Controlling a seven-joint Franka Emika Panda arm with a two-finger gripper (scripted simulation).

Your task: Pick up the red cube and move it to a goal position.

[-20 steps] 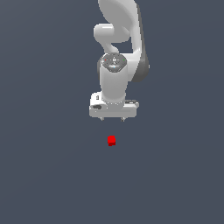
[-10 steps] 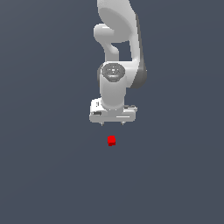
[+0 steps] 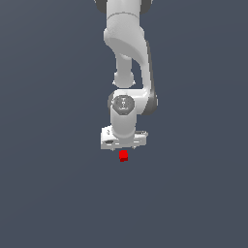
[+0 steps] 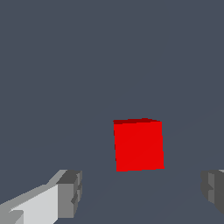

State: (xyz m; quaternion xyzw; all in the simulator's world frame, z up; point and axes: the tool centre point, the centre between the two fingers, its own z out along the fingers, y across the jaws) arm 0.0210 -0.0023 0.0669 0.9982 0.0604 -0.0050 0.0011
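Pincer [image 4: 140, 192] spread wide around unlabelled red cube [image 4: 138, 145]

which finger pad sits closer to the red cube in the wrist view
The pad on the white finger; the other pad stands farther from the red cube. Neither touches it.

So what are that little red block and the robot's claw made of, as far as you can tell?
It is a simulator's render, so materials are a guess. The red cube looks like matte plastic or painted wood: flat, even colour, no grain or shine. The gripper has a white body that looks like smooth moulded plastic or painted metal, and the fingertips are dull grey, perhaps rubber pads.
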